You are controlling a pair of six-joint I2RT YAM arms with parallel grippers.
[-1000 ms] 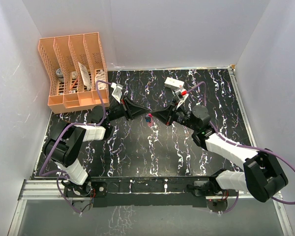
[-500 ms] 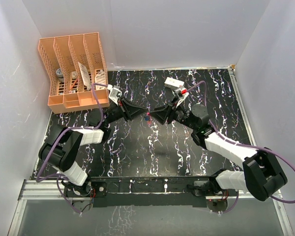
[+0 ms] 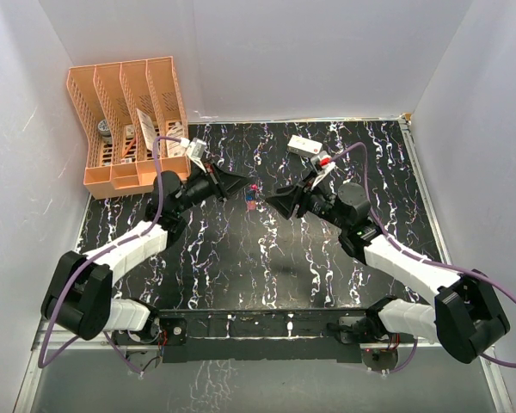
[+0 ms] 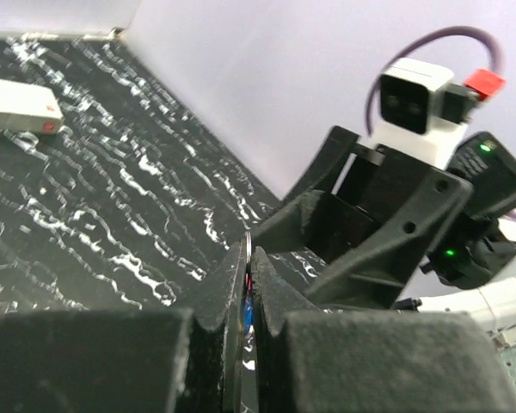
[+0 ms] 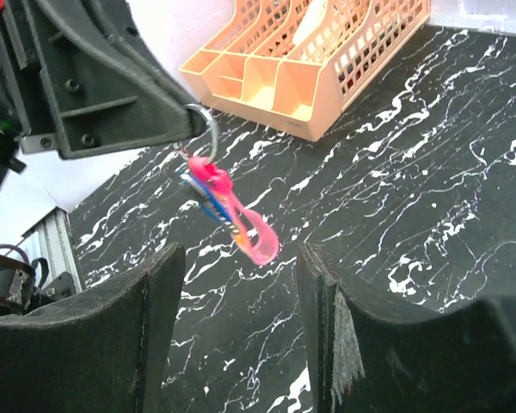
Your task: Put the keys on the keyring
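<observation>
Through the left wrist camera the keys (image 5: 228, 206) are mostly hidden: only a blue-and-red sliver is glimpsed between the clenched fingers of the left end effector (image 4: 248, 258). A thin metal keyring (image 5: 208, 129) is pinched at its tip, above the black, white-veined surface (image 3: 241, 258). Under the ring a slim, glossy pink key (image 5: 245, 225) is dangled, with a blue key (image 5: 208, 196) half covered behind it. The right end effector (image 3: 273, 202) is spread open just beside them, with nothing gripped.

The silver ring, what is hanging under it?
A pink key and a blue key partly behind it hang under the ring. The ring's top is hidden inside the shut left gripper.
</observation>
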